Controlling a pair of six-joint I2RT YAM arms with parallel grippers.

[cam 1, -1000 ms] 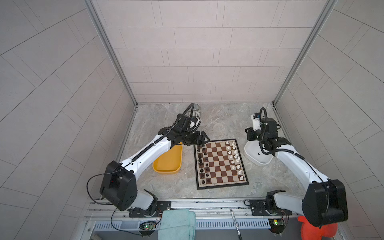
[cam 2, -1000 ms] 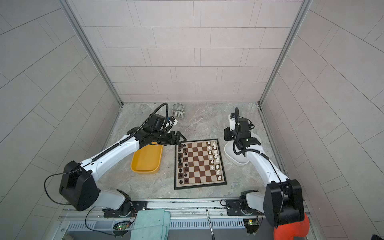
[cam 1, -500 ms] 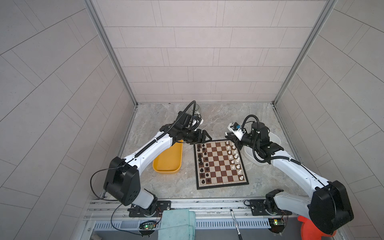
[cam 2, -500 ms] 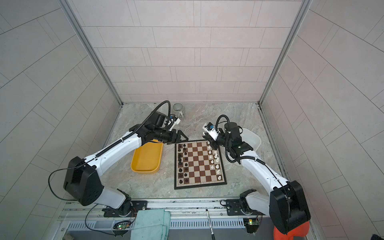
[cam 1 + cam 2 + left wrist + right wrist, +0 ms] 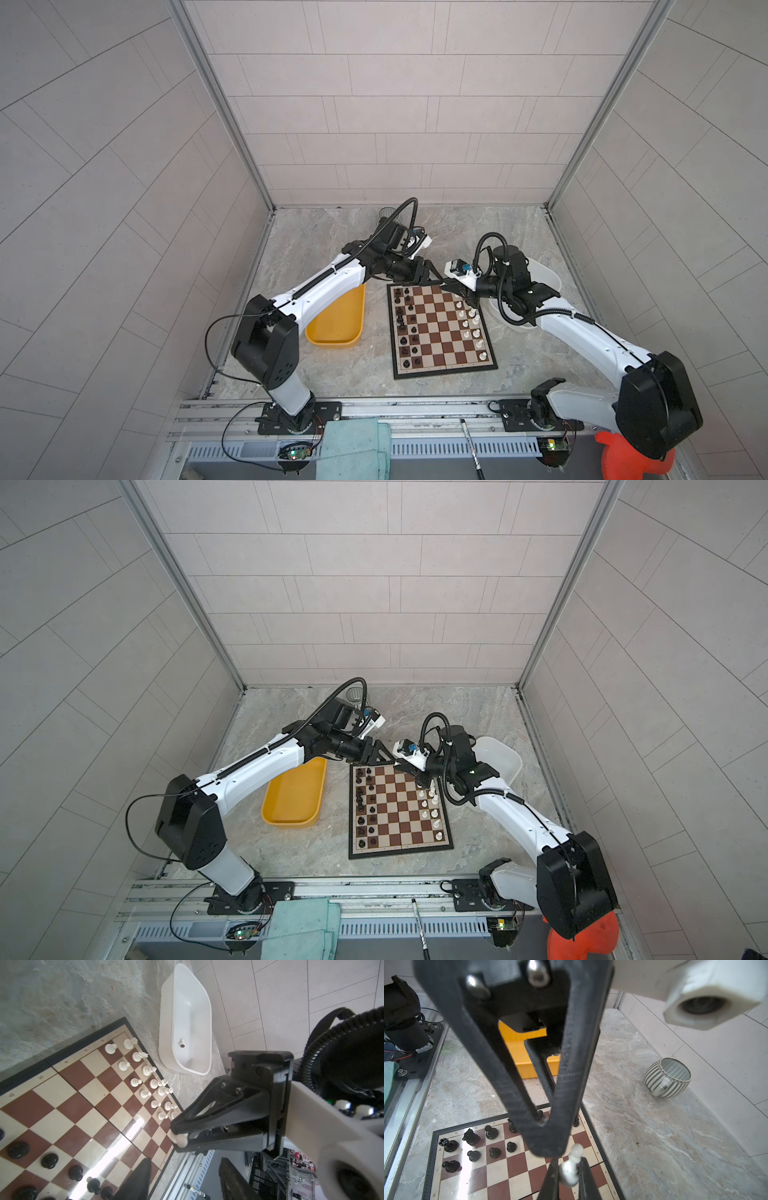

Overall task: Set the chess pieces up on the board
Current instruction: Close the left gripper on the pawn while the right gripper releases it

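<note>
right gripper [image 5: 448, 286] clenched on a white pawn [image 5: 570, 1164], held over the upper edge of the board [image 5: 438, 332], right of that edge's middle in both top views. left gripper [image 5: 434, 275] sits just up-left of it, jaws apart, nothing between them (gap plain in left wrist view). black pieces [image 5: 412, 319] stand along the board's left two columns, white pieces [image 5: 467, 333] along the right. one white piece [image 5: 182, 1042] lies in the white tray [image 5: 199, 1012].
</note>
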